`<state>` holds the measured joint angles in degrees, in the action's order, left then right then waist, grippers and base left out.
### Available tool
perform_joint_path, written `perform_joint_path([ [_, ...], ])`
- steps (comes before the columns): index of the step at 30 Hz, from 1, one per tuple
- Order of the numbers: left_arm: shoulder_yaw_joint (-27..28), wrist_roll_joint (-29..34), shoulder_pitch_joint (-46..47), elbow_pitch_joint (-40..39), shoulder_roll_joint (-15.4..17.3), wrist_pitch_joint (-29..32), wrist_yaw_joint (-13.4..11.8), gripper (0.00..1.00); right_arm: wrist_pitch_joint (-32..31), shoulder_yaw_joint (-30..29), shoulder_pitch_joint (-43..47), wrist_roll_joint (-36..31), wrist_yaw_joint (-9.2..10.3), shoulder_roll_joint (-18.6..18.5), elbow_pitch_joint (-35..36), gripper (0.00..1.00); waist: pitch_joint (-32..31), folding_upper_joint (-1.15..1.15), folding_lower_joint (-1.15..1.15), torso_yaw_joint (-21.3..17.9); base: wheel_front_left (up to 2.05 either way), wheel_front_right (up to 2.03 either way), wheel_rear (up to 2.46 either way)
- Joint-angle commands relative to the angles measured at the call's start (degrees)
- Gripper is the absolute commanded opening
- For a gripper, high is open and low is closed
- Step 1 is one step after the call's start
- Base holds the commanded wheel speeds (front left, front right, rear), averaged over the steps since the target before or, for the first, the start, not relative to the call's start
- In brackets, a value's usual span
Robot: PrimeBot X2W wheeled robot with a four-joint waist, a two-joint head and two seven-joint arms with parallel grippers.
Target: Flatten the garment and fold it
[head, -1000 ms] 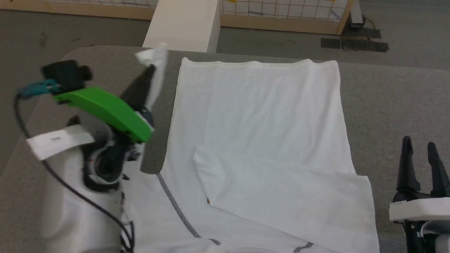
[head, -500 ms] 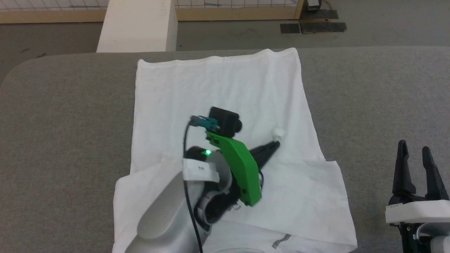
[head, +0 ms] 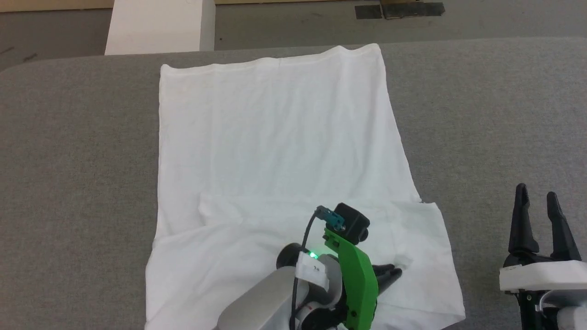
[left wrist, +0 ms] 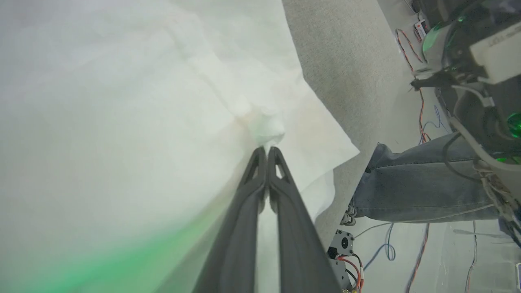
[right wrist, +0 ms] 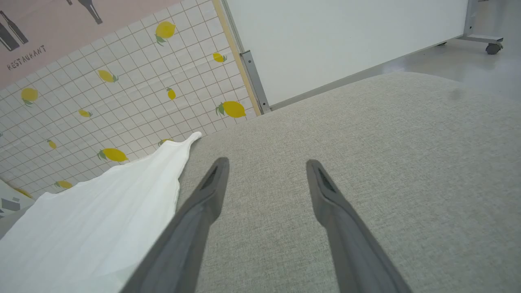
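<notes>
A grey cloth-covered desk takes up most of the head view, with bare floor along the top edge and a white box beyond the desk at the upper left. The right wrist view adds a tiled wall printed with lemons at its left and a plain white panel at its top. The garment lies spread in the middle of the head view, its far hem near the top and its lower part doubled over in a broad flap across the bottom centre. It looks thin, light and limp. It should crease easily, slide little on the woven cover and follow whichever edge is lifted, so a hem corner or the flap's edge seems a better hold than the middle. A person's leg in jeans shows at the right of the left wrist view, past the desk's edge. The right fingers, at the lower right of the head view, stand spread apart over bare desk, holding nothing. The left fingers, at bottom centre, are pressed together and seem to nip a small pucker of the garment at their tips
</notes>
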<state>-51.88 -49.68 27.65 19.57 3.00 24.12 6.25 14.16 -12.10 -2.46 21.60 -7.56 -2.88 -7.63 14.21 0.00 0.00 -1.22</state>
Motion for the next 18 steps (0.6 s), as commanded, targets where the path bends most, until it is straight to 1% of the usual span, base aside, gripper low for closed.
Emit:
perform_joint_path([
  [1, -0.3, -1.4, 0.5, -0.4, -0.1, -0.1, 0.2, 1.0, 0.4, 0.1, -1.1, 0.2, 0.08, 0.0, -0.1, 1.0, 0.1, 0.0, 0.0, 0.6, 0.0, 0.0, 0.0],
  [4, 0.3, -5.7, 1.9, -2.7, -0.1, -0.9, 0.6, 1.0, 0.5, 0.0, -1.5, -0.1, 0.08, 0.0, -0.1, 1.0, 0.0, 0.0, 0.0, 1.4, 0.0, 0.0, 0.0],
  [6, 2.1, -8.7, 3.2, -4.3, -0.1, -1.8, 0.7, 1.0, 0.5, -0.2, -1.6, -0.5, 0.08, 0.0, 0.1, 1.0, -0.2, 0.0, 0.0, 2.0, 0.0, 0.0, 0.0],
  [9, 6.9, -10.6, 5.7, -5.7, 0.0, -5.3, 0.2, 1.0, 0.2, -0.3, -1.8, -1.3, 0.08, 0.0, 0.6, 1.0, -0.6, 0.0, 0.0, 2.7, 0.0, 0.0, 0.0],
  [11, 11.1, -10.0, 7.7, -6.2, 1.3, -9.1, -0.4, 1.0, -0.4, -0.3, -2.1, -1.8, 0.08, 0.0, 1.1, 1.0, -0.7, 0.0, 0.0, 3.1, 0.0, 0.0, 0.0],
  [13, 14.9, -7.4, 9.6, -6.3, 4.0, -14.1, -1.3, 1.0, -1.2, 0.0, -2.7, -2.4, 0.08, 0.0, 1.8, 1.0, -0.8, 0.0, 0.0, 3.3, 0.0, 0.0, 0.0],
  [15, 17.5, -2.9, 11.0, -5.8, 7.6, -19.4, -2.5, 1.0, -2.3, 0.4, -3.3, -2.9, 0.08, 0.0, 2.5, 1.0, -0.8, 0.0, 0.0, 3.6, 0.0, 0.0, 0.0],
  [18, 20.9, 3.1, 11.1, -4.2, 12.7, -27.3, -5.2, 1.0, -4.9, 1.3, -4.7, -3.9, 0.08, 0.0, 3.3, 1.0, -0.6, 0.0, 0.0, 3.9, 0.0, 0.0, 0.0],
])
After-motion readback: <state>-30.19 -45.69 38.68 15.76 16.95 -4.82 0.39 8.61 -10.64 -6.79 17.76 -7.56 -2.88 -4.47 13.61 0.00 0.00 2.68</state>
